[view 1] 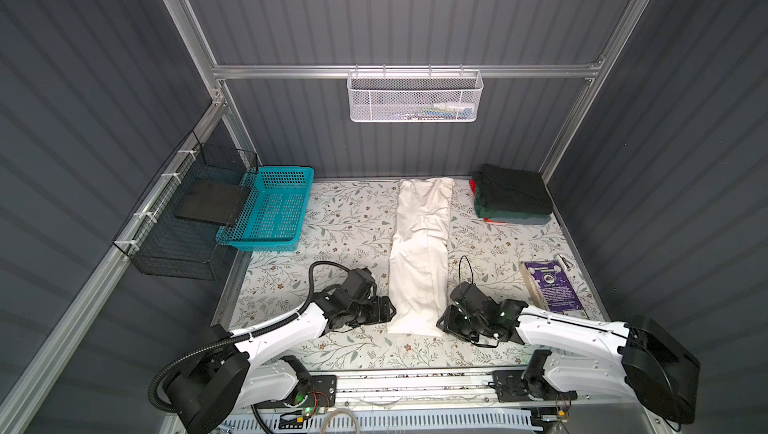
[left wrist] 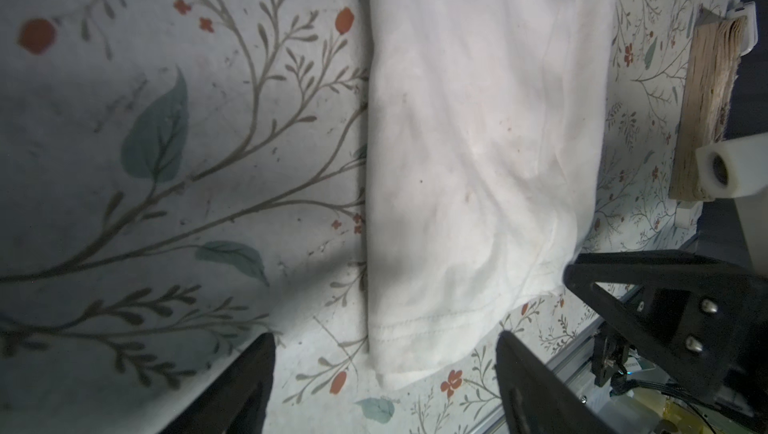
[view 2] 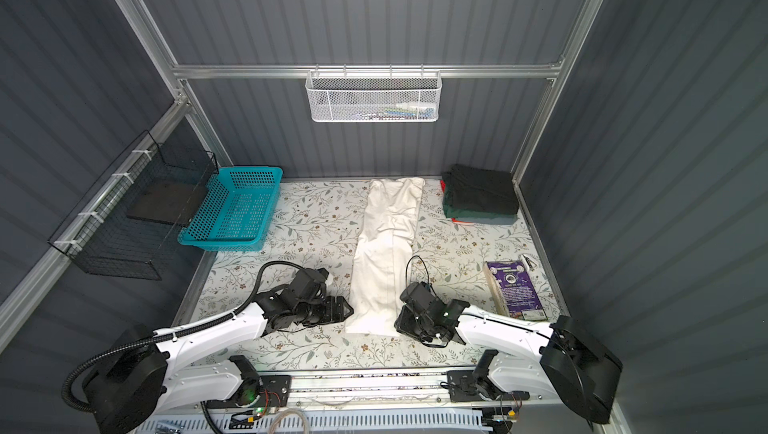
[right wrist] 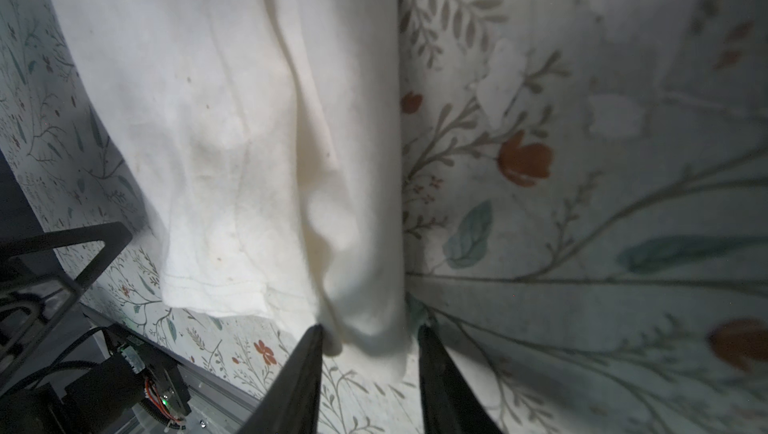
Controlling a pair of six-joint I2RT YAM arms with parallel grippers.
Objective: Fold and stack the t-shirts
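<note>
The off-white t-shirt [view 1: 419,253] lies in a strip on the bench [view 1: 345,224], near corners flanked, seemingly for the next fold: left gripper [left wrist: 384,336] jaws wide and empty, right gripper [right wrist: 370,326] jaws narrower around cloth, grip unclear.

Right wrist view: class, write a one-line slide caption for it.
Fingers apart, the right claw straddles a hem corner of the folded off-white t-shirt on the floral table covering.

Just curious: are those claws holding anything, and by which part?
Left gripper: open, empty. Right gripper straddles a near hem corner of the white t-shirt; whether it pinches cannot be told.
</note>
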